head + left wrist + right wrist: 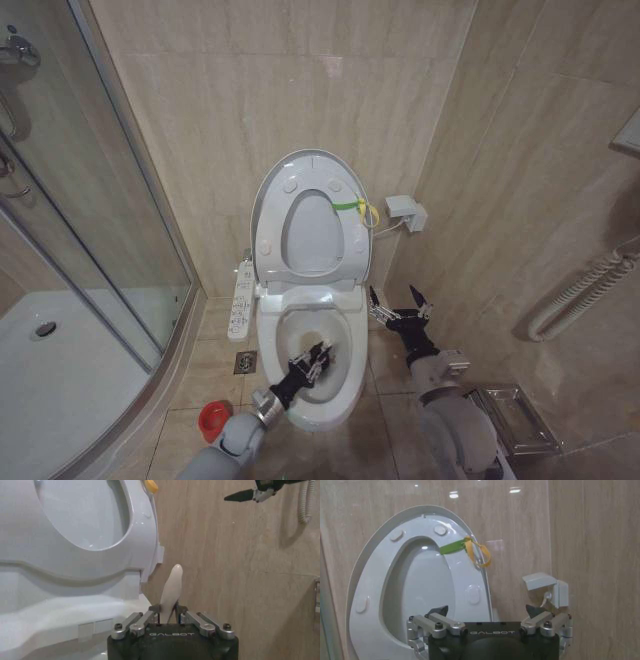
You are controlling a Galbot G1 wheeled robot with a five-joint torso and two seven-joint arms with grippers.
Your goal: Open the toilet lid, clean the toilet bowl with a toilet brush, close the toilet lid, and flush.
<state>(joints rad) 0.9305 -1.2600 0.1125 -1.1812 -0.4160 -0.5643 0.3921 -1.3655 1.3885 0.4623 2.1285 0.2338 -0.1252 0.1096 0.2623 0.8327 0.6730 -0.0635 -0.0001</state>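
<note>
While the toilet lid [300, 172] is standing raised against the beige tiled wall [300, 80], with the ring-shaped seat [312, 232] lifted flat against it and a yellow-green band [352, 207] tied at its edge, the toilet bowl [352, 345] is lying open below. Over the bowl's opening, toward its front rim, the left gripper [318, 358] is reaching in from the near side; its fingers [150, 615] are pinched tight on the thin white handle of the toilet brush [171, 587], which is sticking up between them in the left wrist view. The bristle head cannot be made out. Just beside the bowl, on the side away from the shower enclosure [70, 260], the right gripper [400, 300] is hovering with its jaws spread wide and nothing between them, its tips pointing toward the wall; the right wrist view is showing the raised lid and a small white wall box [546, 589] ahead of it. On the bowl's other flank the white side control panel [242, 297] is running along the rim, and the red holder cup [213, 420] is sitting on the floor near the bowl's front, beside the left arm
</note>
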